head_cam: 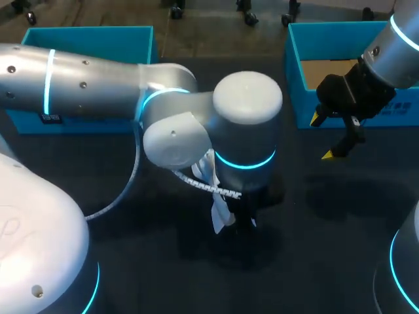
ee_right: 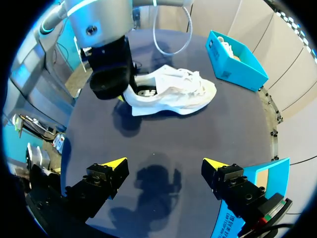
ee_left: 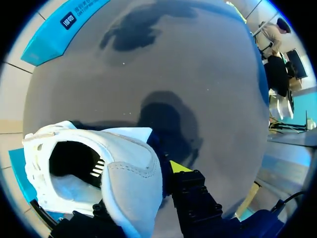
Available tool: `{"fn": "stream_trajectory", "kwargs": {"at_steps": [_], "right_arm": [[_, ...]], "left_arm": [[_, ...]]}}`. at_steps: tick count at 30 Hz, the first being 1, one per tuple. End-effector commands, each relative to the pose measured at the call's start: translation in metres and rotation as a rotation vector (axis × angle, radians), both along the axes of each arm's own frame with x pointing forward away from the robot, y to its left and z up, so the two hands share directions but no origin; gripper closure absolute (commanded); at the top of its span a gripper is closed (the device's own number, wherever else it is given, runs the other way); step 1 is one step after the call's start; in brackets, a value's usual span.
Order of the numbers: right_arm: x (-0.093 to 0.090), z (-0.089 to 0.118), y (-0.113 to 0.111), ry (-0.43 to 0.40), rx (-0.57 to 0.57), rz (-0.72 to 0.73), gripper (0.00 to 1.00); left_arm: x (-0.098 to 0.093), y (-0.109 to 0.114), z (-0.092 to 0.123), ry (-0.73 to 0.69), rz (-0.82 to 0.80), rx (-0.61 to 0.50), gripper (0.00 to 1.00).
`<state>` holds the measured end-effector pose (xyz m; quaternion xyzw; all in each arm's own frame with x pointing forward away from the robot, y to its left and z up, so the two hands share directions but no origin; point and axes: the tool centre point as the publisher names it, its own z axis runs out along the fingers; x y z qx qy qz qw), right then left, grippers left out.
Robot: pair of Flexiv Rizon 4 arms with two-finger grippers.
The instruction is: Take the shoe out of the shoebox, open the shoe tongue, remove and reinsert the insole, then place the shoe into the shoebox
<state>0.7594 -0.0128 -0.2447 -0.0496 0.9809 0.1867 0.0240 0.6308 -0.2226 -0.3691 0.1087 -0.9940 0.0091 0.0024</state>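
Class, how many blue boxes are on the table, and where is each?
2. The left box sits far left, partly behind the left arm, which may hide more; the right box sits far right.

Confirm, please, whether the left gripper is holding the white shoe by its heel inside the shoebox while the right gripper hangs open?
Not inside: the right wrist view shows the white shoe out over the dark table, apart from the shoebox. The left gripper does hold its heel, and the right gripper hangs open.
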Motion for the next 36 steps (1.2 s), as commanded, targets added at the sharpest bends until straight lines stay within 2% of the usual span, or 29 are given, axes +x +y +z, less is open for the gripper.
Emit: {"fn": "stream_trajectory", "kwargs": {"at_steps": [1,10,19,24,31,36], "right_arm": [[0.000,-0.001,0.000,-0.001,-0.002,0.000,0.00],[0.000,-0.001,0.000,-0.001,-0.002,0.000,0.00],[0.000,-0.001,0.000,-0.001,-0.002,0.000,0.00],[0.000,-0.001,0.000,-0.001,-0.002,0.000,0.00],[0.000,-0.001,0.000,-0.001,-0.002,0.000,0.00],[0.000,-0.001,0.000,-0.001,-0.002,0.000,0.00]], "left_arm": [[0.003,0.017,0.054,-0.001,-0.011,-0.013,1.00],[0.010,0.023,0.121,-0.009,-0.043,-0.007,1.00],[0.015,0.024,0.181,-0.014,-0.057,-0.061,1.00],[0.017,0.023,0.197,0.032,-0.098,-0.095,1.00],[0.026,0.031,0.212,0.025,-0.224,-0.090,1.00],[0.048,0.046,0.214,0.046,-0.262,-0.114,1.00]]}}
